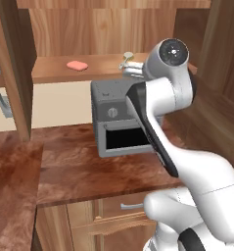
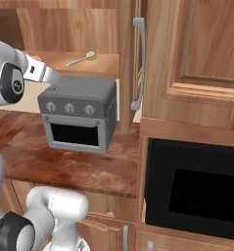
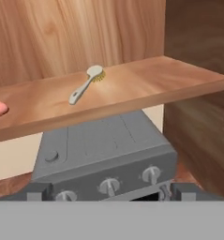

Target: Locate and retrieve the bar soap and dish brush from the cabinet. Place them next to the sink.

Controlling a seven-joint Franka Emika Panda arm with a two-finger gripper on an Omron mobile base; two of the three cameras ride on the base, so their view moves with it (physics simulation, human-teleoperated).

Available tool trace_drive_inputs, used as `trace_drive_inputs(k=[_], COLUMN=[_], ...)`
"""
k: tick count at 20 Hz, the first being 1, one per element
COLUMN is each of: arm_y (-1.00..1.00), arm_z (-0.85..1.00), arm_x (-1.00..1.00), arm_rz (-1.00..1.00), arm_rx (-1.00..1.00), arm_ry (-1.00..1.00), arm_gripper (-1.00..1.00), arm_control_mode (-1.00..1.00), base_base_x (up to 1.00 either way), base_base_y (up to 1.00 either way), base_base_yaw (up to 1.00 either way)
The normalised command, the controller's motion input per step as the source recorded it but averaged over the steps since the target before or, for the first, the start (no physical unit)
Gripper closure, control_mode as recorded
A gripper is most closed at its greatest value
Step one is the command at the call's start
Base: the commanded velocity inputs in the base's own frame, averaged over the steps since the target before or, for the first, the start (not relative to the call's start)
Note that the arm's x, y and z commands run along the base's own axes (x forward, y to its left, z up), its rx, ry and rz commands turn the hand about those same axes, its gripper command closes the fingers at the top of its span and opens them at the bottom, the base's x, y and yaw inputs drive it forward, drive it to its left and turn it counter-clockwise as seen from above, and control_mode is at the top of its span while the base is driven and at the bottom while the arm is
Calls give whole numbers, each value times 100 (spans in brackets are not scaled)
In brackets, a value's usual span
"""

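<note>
The wooden shelf carries 2 things well apart: the dish brush and the pink soap.

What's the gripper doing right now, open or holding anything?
Gripper: open and empty, above the toaster oven, facing the shelf with the dish brush; the bar soap is also untouched.

The cabinet and its shelf are rendered in warm, smooth wood grain, while the counter is finished in darker, mottled reddish wood. The toaster oven is given a matt grey metal look. The bar soap appears smooth and matt, and the dish brush pale plastic with yellowish bristles.
</note>
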Motion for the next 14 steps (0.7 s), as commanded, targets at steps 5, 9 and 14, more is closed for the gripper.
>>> trace_drive_inputs(k=[5,9,14], arm_y=[3,1,0], arm_z=[40,20,-10], arm_x=[11,31,30], arm_rz=[7,3,-1], arm_rx=[0,-2,-3], arm_ry=[0,0,0], arm_gripper=[-100,-100,-100], arm_control_mode=[-100,-100,-100], base_base_x=[0,0,0], base_base_y=[0,0,0], base_base_yaw=[0,0,0])
